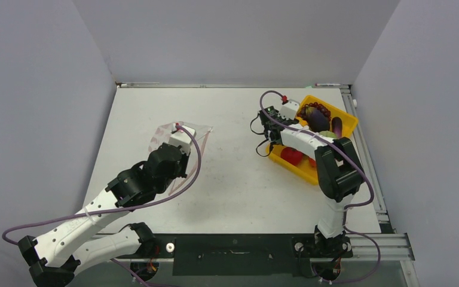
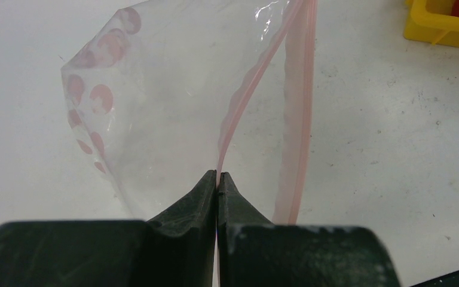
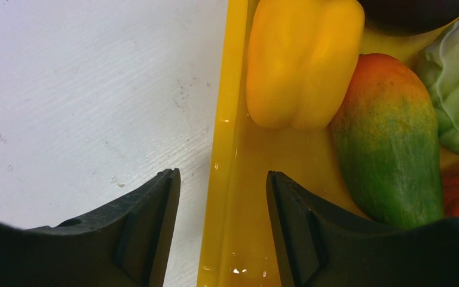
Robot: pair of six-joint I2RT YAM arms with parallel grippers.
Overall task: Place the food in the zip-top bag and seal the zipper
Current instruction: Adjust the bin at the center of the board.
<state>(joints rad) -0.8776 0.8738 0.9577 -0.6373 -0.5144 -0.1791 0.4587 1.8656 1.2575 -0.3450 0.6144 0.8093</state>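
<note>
Closest to the left wrist lens, the left pincer [image 2: 218,179] is clenched on the zipper [image 2: 246,95], with one pink-red strip rising from between its pressed black fingertips. The other strip stands apart to the right, so the mouth of the zip-top bag [image 2: 167,101] gapes. The bag is clear, with pink dots on its far left side, and is held up above the white counter [image 1: 233,179]. From overhead the wrist hides that grip, and only the bag's edges show around it at left centre.

On the right, the right pincer [image 3: 222,179] is released and grasps nothing. It straddles the wall of the yellow tray [image 3: 224,119], one finger outside over the counter and one inside. The food is all in that tray. The right wrist view shows a yellow pepper [image 3: 302,60], a mango [image 3: 388,143] and a pale green piece [image 3: 457,101], which the arm covers from above. The overhead view also shows the grape bunch [image 1: 317,110], an eggplant [image 1: 336,125] and red pieces [image 1: 291,156].
</note>
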